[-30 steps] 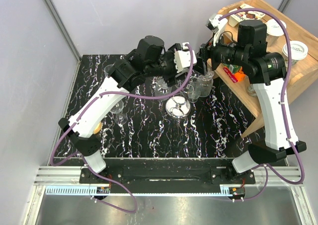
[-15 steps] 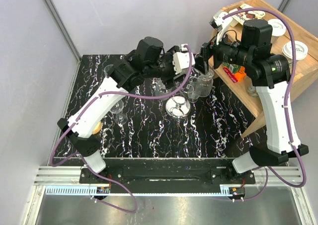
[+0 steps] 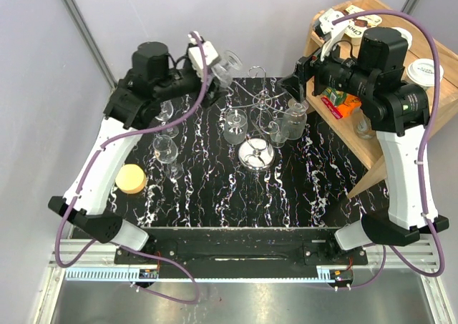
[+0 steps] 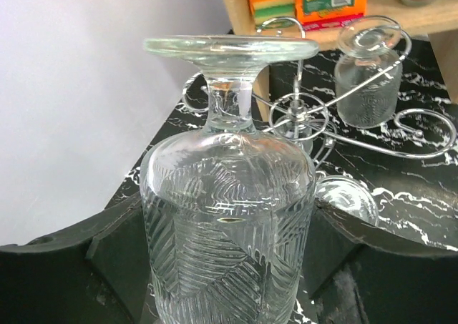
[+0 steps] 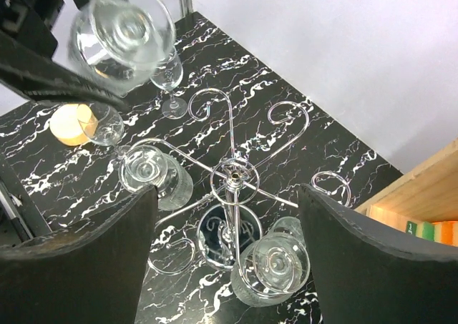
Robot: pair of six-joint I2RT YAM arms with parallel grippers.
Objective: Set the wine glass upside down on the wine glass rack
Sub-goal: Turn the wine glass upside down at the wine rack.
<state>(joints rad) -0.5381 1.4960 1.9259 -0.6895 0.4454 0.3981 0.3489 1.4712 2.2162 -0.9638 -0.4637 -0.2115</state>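
The carry-in step is in hand. The left gripper (image 4: 229, 267) is clamped around the bowl of the ribbed wine glass (image 4: 229, 174), with the foot pointing away from the wrist. The top view puts this glass in the air over the far-left part of the black marbled table (image 3: 215, 195), apart from the wine glass rack (image 5: 230, 172) standing mid-table. Seen from the right wrist, the glass looks foot-up and tilted, so I judge it already turned over but not yet hung. The next move calls for bringing the foot level with a free curled arm and sliding the stem in through the curl's opening, keeping the bowl off the glasses already hanging. The right gripper (image 3: 296, 86) hovers by the rack's right side, fingers spread wide with nothing between them.

Counted from the near edge outward:
- One round yellow disc (image 3: 131, 179) lies on the table's left.
- Two stemmed glasses stand upright, the nearer one (image 3: 166, 152) just behind the disc and the farther one (image 3: 165, 111) beyond it.
- There is one rack, with two ribbed hung glasses upside down on it, one left (image 5: 147, 170) and one right (image 5: 275, 267). Four curls look free.
- One glass is held.
- One wooden shelf (image 3: 447, 99) stands at the far right
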